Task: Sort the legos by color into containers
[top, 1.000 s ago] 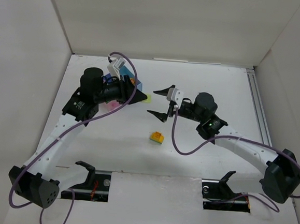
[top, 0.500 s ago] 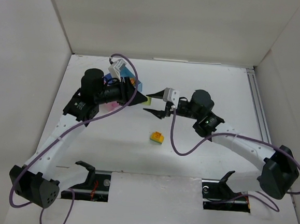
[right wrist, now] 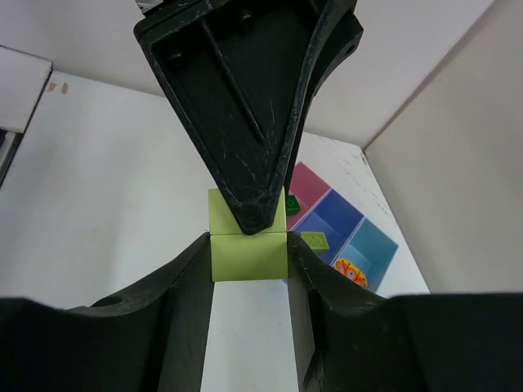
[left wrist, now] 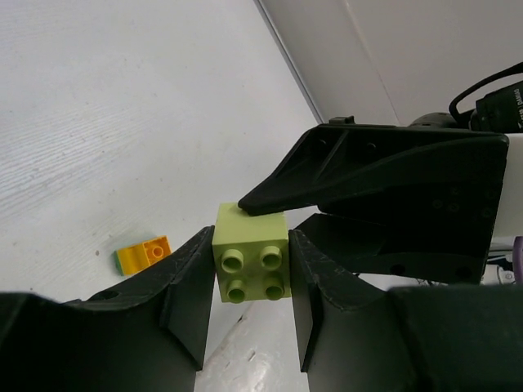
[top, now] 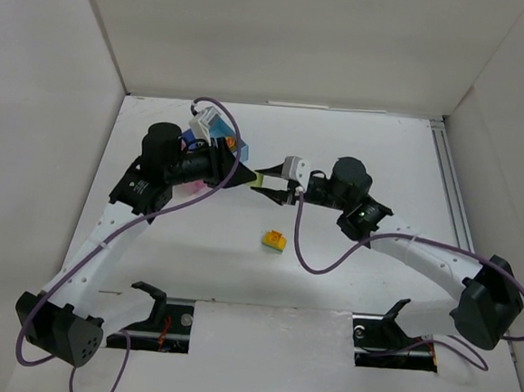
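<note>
A lime lego (top: 260, 171) hangs above the table between both arms. My left gripper (top: 248, 174) is shut on it from the left and my right gripper (top: 266, 179) from the right. In the left wrist view the studded lime lego (left wrist: 249, 253) sits between my left gripper (left wrist: 249, 273) fingers, with a right finger (left wrist: 368, 171) over its top. In the right wrist view my right gripper (right wrist: 249, 260) clamps the same lime block (right wrist: 249, 255), under a left finger (right wrist: 245, 122). An orange-yellow lego (top: 275, 241) lies on the table.
The containers (right wrist: 337, 214) lie beyond the grippers: a pink bin with a dark green lego (right wrist: 292, 202), a blue bin with a lime lego (right wrist: 315, 239), a light blue bin with an orange piece (right wrist: 351, 272). In the top view my left arm hides most of the containers (top: 221, 136).
My right gripper moved left to meet the left gripper and closed on the lime lego. The left gripper kept its hold and barely moved.
</note>
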Controlling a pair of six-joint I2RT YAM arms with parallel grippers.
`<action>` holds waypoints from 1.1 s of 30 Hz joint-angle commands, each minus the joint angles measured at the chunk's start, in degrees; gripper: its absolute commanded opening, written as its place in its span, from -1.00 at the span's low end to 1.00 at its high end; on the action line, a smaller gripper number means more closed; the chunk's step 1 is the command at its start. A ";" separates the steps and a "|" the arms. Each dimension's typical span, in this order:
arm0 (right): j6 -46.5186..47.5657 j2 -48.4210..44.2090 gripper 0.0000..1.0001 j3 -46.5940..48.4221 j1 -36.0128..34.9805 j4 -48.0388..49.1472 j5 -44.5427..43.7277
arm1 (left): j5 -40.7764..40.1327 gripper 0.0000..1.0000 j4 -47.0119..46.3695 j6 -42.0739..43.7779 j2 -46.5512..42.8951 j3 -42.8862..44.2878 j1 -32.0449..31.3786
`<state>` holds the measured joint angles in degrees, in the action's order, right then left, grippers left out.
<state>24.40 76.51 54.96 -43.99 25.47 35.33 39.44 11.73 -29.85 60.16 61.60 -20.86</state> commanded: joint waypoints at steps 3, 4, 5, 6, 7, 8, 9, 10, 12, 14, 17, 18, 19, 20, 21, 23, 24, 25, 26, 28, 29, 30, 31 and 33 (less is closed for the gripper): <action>2.40 -3.82 -1.00 -0.81 2.32 -8.33 -6.50 | -0.68 -1.00 -1.09 1.02 -2.42 1.33 3.11; 2.40 -3.82 -1.00 -1.43 2.85 -8.86 -7.11 | -1.20 -1.00 -1.09 1.63 -2.42 1.33 3.80; 1.79 -4.69 -1.00 -2.04 3.46 -8.86 -7.64 | -1.21 -1.00 -0.48 1.63 -2.42 1.85 4.42; 1.79 -5.75 -1.00 -3.18 3.47 -8.86 -8.34 | -1.21 -1.00 -0.48 1.63 -1.81 1.85 4.43; 1.79 -5.76 -1.00 -3.71 3.47 -8.86 -9.22 | -1.21 -1.00 -0.48 1.63 -1.80 1.85 5.12; 1.27 -6.45 -1.00 -3.72 4.17 -8.86 -10.53 | -1.21 -1.00 -0.48 1.63 -1.28 2.38 6.00; 1.26 -6.46 -1.00 -4.42 4.96 -8.86 -11.07 | -1.21 -1.00 -0.48 1.63 -1.27 2.38 6.01; 1.26 -6.98 -1.00 -4.42 4.96 -8.86 -11.07 | -1.21 -1.00 -0.48 1.63 -1.27 2.38 6.79; 1.26 -6.99 -1.00 -4.42 5.75 -8.86 -10.55 | -4.09 -1.00 -0.48 1.63 -0.58 2.99 6.80; 0.48 -6.99 -1.00 -4.42 5.75 -9.57 -11.24 | -8.56 -1.00 2.68 0.76 1.44 4.40 6.80; -1.71 -5.68 -1.00 -3.89 5.75 -9.57 -15.37 | -23.23 -1.00 8.12 -2.14 4.60 6.94 6.80; -2.51 -5.15 -1.00 -3.20 5.75 -9.57 -18.25 | -29.10 -1.00 9.27 -2.84 7.14 7.56 6.80; -2.52 -4.62 -1.00 -2.23 6.28 -10.35 -19.59 | -31.85 -1.00 10.41 -3.37 8.55 9.05 6.80; -3.56 -4.01 -1.00 -1.70 6.28 -10.36 -20.82 | -34.41 -1.00 12.25 -4.51 9.87 9.84 6.80; -4.10 -2.87 -1.00 -1.70 6.28 -11.23 -21.70 | -36.69 -1.00 13.22 -4.52 11.28 10.72 6.80; -4.72 -1.81 -1.00 -0.04 6.90 -11.94 -21.71 | -43.20 -1.00 13.76 -5.22 15.41 13.00 6.27; -5.32 -1.28 -1.00 -0.03 6.90 -11.94 -21.71 | -45.13 -1.00 13.76 -5.83 16.82 13.62 6.27; -5.33 -0.41 -1.00 0.49 7.42 -11.94 -21.71 | -47.59 -1.00 13.76 -5.84 19.62 14.24 6.27; -5.33 -0.40 -1.00 0.50 7.42 -11.94 -22.32 | -48.57 -1.00 13.76 -5.84 21.30 16.51 6.27; -5.95 1.18 -1.00 1.55 7.42 -11.94 -22.93 | -49.20 -1.00 13.76 -5.84 24.64 19.59 6.27; -5.95 1.19 -1.00 1.55 7.42 -12.46 -23.55 | -51.11 -1.00 14.28 -5.84 28.13 21.26 6.27; -5.95 1.71 -1.00 2.08 7.42 -12.47 -23.55 | -51.91 -1.00 14.99 -5.84 29.82 25.02 6.27; -6.47 1.71 -1.00 2.08 8.03 -12.47 -23.55 | -52.53 -1.00 14.99 -5.84 31.40 26.71 6.27; -6.47 1.71 -1.00 2.08 8.04 -12.47 -25.13 | -54.03 -1.00 16.04 -5.31 36.24 32.05 6.27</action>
<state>19.35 78.48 53.95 -36.58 11.94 12.73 -9.08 27.05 -35.03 94.41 86.43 -14.41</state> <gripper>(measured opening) 0.428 0.340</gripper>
